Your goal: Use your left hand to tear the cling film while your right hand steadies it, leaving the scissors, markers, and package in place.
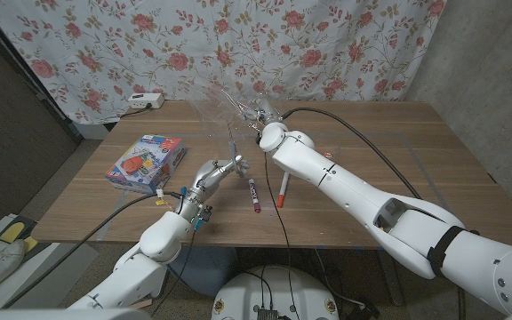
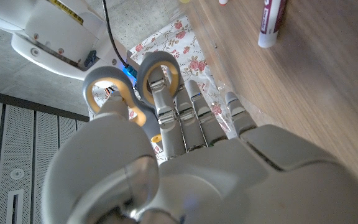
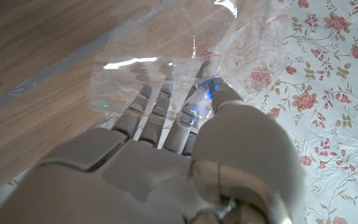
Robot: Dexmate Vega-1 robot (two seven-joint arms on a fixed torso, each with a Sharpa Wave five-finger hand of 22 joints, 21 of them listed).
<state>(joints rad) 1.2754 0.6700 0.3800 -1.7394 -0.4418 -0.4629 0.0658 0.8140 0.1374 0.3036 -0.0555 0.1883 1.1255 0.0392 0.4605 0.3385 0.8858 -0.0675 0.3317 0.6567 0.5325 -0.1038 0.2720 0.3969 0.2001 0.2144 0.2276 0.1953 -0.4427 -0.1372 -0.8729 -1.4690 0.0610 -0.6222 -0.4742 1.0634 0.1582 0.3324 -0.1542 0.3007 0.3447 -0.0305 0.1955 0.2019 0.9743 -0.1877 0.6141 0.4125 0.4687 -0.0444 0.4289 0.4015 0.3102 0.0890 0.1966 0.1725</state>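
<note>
This is looking like a makeshift robot test room rather than a home: a flowered cloth (image 1: 265,44) is hanging as a backdrop behind the wooden tabletop (image 1: 389,147), bare grey concrete wall (image 1: 478,53) is showing to its right, a white power strip (image 1: 146,100) is lying at the far edge, and a black cable (image 1: 363,138) is trailing across the wood

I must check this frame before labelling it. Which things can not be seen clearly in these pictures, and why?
- Cling film: its far edge is cut off by the right wrist picture's border; in the head view it is nearly invisible.
- Left hand: its contact with the scissors is hidden by its own fingers.
- Package: print too small.
- Markers: labels too small.
</note>
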